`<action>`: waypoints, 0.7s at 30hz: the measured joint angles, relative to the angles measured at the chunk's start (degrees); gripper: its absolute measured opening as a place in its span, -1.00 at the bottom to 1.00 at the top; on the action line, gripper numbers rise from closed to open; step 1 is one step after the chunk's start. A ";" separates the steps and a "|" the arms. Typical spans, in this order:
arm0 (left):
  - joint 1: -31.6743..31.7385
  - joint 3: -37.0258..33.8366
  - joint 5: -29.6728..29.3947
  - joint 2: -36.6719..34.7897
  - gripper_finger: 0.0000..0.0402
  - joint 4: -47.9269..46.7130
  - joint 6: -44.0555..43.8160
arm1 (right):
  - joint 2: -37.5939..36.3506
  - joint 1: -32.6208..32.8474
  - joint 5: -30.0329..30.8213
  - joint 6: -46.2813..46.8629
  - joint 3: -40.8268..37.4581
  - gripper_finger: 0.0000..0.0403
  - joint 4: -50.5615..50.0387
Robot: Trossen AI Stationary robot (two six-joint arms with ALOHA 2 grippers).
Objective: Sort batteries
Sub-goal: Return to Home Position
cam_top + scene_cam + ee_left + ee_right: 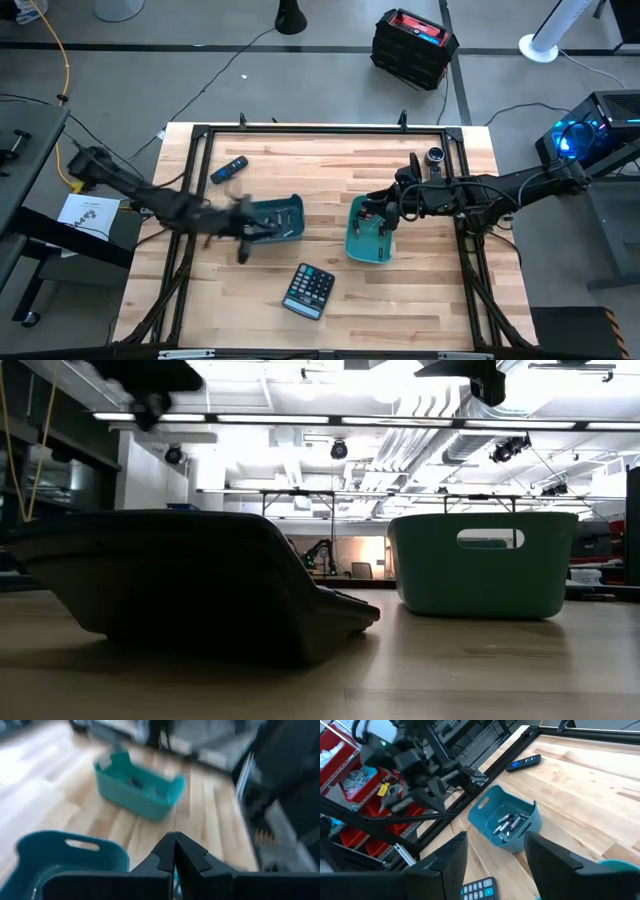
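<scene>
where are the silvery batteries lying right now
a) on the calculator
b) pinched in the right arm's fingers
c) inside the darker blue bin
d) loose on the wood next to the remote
c: the right wrist view shows the batteries heaped inside the dark blue bin, while the right gripper has its fingers open and holds nothing.

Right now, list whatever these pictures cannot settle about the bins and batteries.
Teal bin contents: high view, right gripper overhangs; low view, its wall hides them; left wrist view blurred.
Batteries count in dark blue bin: right wrist view, overlapping, too small.
Left gripper: high view, motion-blurred.
</scene>
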 joint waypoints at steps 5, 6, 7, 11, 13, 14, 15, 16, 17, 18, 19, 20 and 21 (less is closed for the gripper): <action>-11.11 -12.20 -18.06 -12.90 -1.00 9.19 -0.70 | 0.00 0.00 -0.67 -0.36 1.08 -0.53 -0.83; -11.16 -14.49 -17.98 -15.08 -1.00 10.05 0.34 | -0.09 0.00 -0.69 -1.32 1.84 -0.71 -1.34; -10.63 -16.55 -16.99 -17.00 -1.00 11.42 1.12 | -0.49 0.00 -0.73 -2.56 2.75 -0.85 -2.21; -5.03 -25.37 -9.84 -23.90 -1.00 20.43 2.95 | -3.13 0.00 -0.68 -4.87 7.71 -0.93 -8.82; -1.16 -29.60 -6.93 -26.07 -1.00 27.77 4.97 | -4.53 0.19 -0.53 -5.05 10.46 -0.98 -13.76; 0.87 -31.36 -5.73 -26.85 -1.00 31.59 5.89 | -5.24 0.54 -0.04 -5.17 11.85 -0.99 -15.99; 2.95 -32.83 -4.51 -27.35 -1.00 35.37 6.65 | -5.90 1.03 0.38 -5.44 12.88 -0.98 -17.91; 4.81 -33.93 -3.12 -27.68 -1.00 38.53 7.34 | -6.53 1.63 0.82 -5.98 13.75 -0.98 -19.31; 6.65 -34.77 -1.75 -27.95 -1.00 41.03 7.93 | -7.17 2.34 1.40 -6.54 14.49 -0.99 -20.33; 8.37 -35.38 0.00 -27.99 -1.00 43.10 8.38 | -7.86 3.08 1.90 -7.06 14.84 -0.99 -21.17; 10.02 -35.65 1.80 -27.99 -1.00 44.28 8.53 | -8.57 3.91 2.61 -7.43 14.88 -1.00 -22.12; 11.61 -35.69 3.55 -27.99 -1.00 44.33 8.53 | -9.28 4.77 3.56 -7.51 14.71 -0.99 -22.98; 13.11 -35.80 5.60 -27.99 -1.00 44.14 8.44 | -9.90 5.66 4.63 -7.38 14.36 -0.99 -23.77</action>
